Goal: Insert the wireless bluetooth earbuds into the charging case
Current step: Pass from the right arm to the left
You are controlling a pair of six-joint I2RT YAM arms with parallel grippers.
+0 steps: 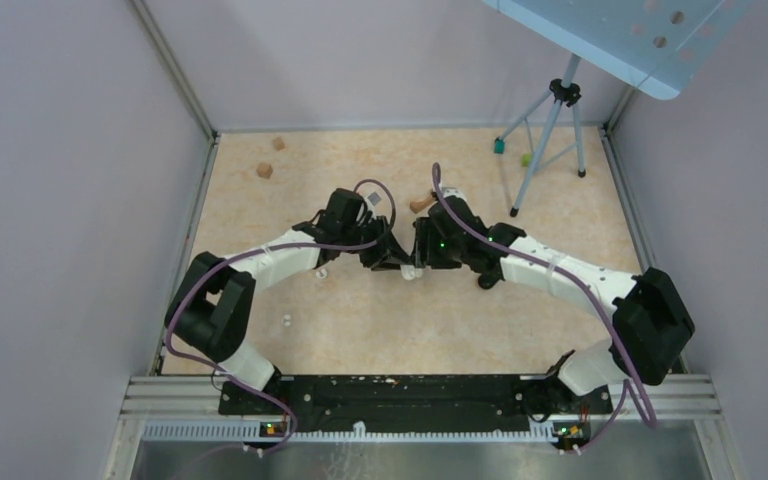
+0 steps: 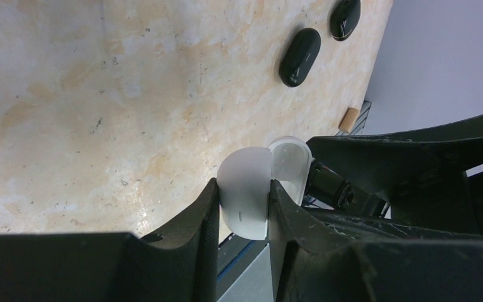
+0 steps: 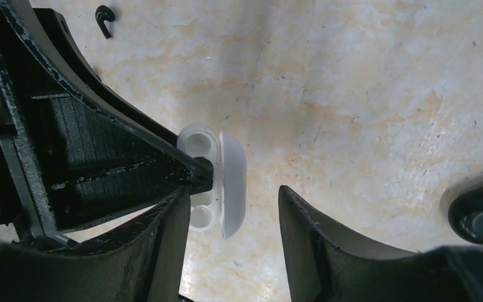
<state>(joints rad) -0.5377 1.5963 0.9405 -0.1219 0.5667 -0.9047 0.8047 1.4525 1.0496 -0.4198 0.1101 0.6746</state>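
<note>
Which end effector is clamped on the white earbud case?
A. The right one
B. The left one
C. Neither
B: the left end effector squeezes the case from both sides, while the right end effector stands open, with a gap beside the case.

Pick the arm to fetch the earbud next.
Right. The left gripper is clamped on the open charging case, while the right gripper stands open and empty, with an earbud in its view.

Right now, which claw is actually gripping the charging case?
The left claw: its fingers pinch the white case from both sides. The right claw stands open around it.
</note>
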